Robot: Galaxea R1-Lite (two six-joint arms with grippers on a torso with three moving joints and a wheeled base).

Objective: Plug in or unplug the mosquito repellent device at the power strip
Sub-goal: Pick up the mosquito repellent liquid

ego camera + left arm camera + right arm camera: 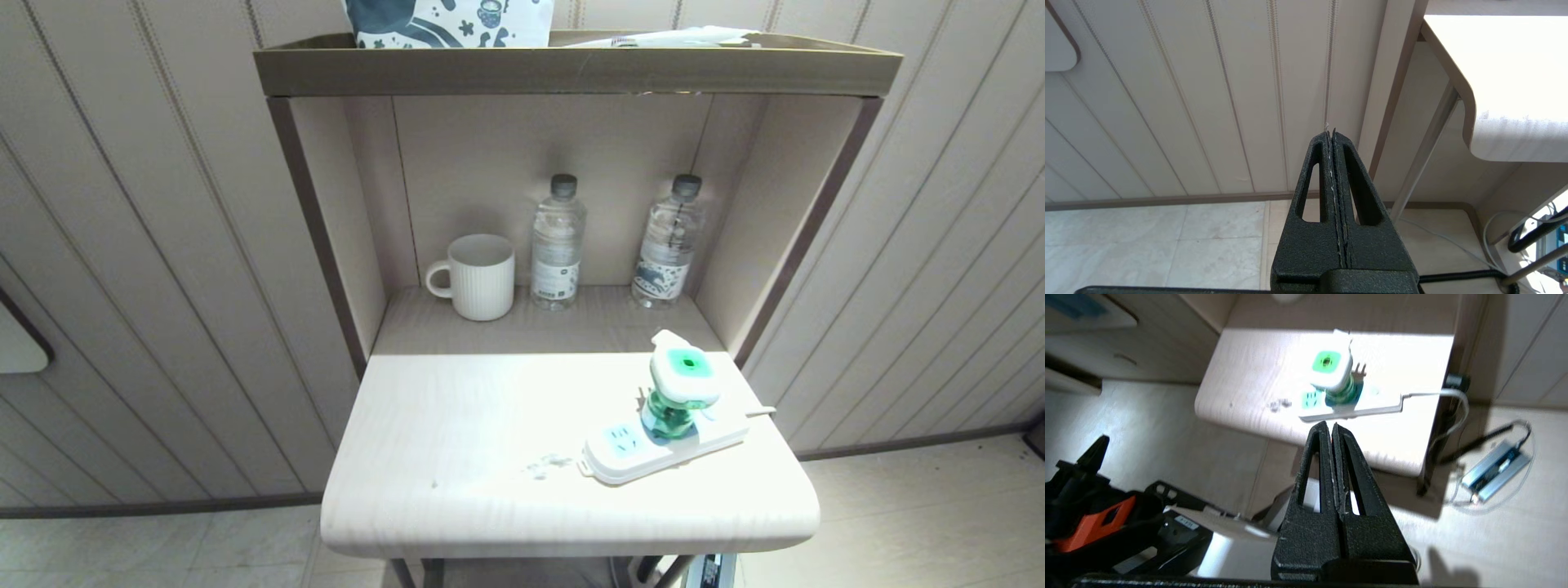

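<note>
- The right gripper is seen with its fingers pressed together and nothing held, hanging off the table's front edge, well apart from the device, which lies toward 12 o'clock from the fingertips in the right wrist view.
- The left gripper is shown closed and empty too, parked low beside the table and aimed at the panelled wall.
- The device is pictured standing on the strip on the right side of the tabletop; metal prongs appear to stick out from its cap in the right wrist view, so whether it is seated in a socket cannot be told.
- One light-blue socket at the strip's near end is left free.
- Nothing has been grasped yet: the approach, grip and plugging or pulling are all judged to remain.
- A mug and two bottles are kept at the shelf's back, near 12 o'clock.
</note>
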